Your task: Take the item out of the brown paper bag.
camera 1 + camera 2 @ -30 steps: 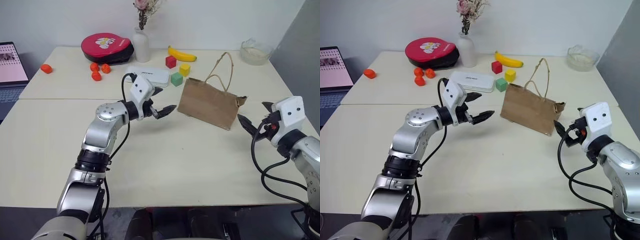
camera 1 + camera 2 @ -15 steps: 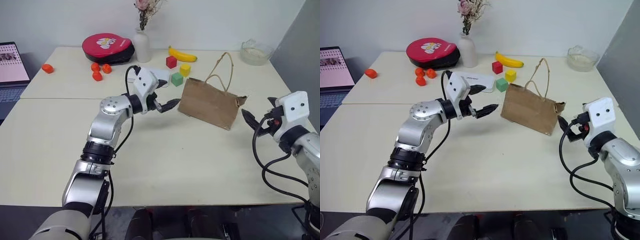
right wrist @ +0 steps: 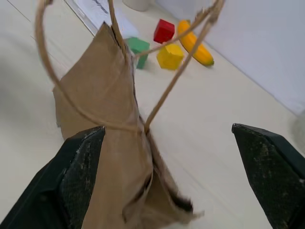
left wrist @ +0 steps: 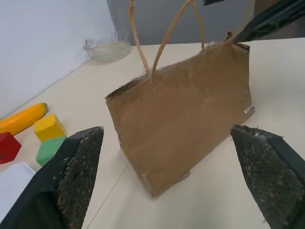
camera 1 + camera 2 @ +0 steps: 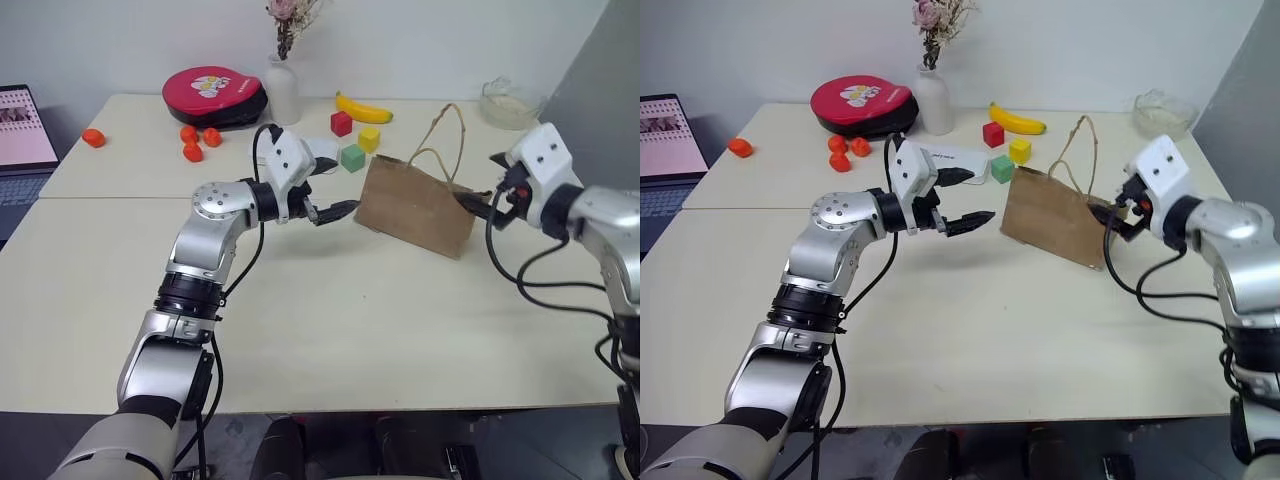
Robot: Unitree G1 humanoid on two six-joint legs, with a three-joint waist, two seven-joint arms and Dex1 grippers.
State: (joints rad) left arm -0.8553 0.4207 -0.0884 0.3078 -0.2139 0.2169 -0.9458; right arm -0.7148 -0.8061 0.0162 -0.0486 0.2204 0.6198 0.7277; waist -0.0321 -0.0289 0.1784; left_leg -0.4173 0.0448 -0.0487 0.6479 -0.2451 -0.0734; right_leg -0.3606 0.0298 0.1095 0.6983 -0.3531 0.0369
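The brown paper bag stands upright on the table's middle right, with both cord handles raised. The item is in plain view. My left gripper hovers open just off the bag's left end, and the bag's broad side sits between its fingers at a distance. My right gripper is open at the bag's right end, near the top edge. Its lower finger is close to the paper; I cannot tell if it touches. The bag's narrow end and handles lie between its fingers.
Behind the bag lie a banana, red, yellow and green cubes and a white flat box. A vase, red round case, orange fruits, glass bowl and laptop stand farther off.
My right gripper has risen and swung forward and left, from the table's right edge up to the bag's right end. The left gripper has barely shifted. The bag has not moved.
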